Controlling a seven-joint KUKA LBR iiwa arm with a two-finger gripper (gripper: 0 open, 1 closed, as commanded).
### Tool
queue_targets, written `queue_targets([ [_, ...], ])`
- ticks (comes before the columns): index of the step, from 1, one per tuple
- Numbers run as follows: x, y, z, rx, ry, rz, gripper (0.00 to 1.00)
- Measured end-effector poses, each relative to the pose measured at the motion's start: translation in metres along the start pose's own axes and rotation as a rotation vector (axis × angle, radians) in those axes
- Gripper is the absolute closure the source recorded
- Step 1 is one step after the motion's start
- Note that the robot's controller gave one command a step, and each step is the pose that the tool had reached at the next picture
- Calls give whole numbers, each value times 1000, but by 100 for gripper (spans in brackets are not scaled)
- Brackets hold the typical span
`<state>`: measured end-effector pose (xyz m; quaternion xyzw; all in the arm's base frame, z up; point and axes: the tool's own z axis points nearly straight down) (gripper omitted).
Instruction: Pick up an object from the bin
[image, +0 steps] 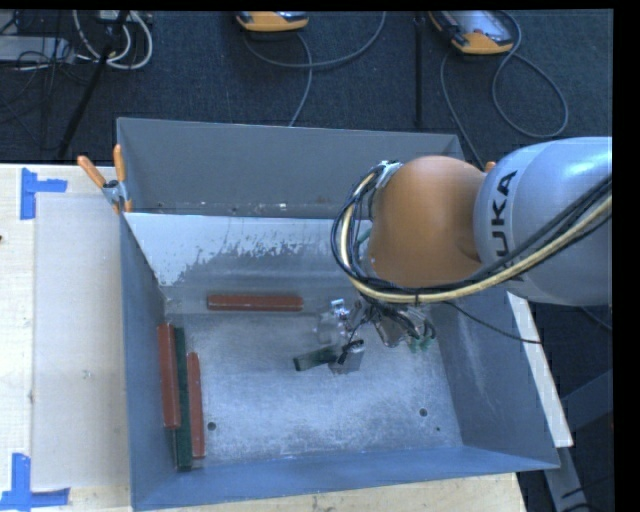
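My gripper (344, 348) is low over the middle of the bin floor, under the orange wrist cover. A small dark flat piece (314, 361) lies on the floor right at its lower left tip, touching or nearly touching it; whether it is gripped I cannot tell. A reddish-brown bar (255, 301) lies crosswise near the back wall, to the left of the gripper and apart from it.
Along the left wall lie two reddish-brown bars (168, 375) (195, 405) with a dark green bar (181, 400) between them. The arm and its cables cover the bin's right back part.
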<state>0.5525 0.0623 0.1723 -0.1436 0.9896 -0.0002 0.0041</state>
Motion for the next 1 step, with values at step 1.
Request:
queue_targets([
  [1,-11,2,-67,0,-1,-2,100],
])
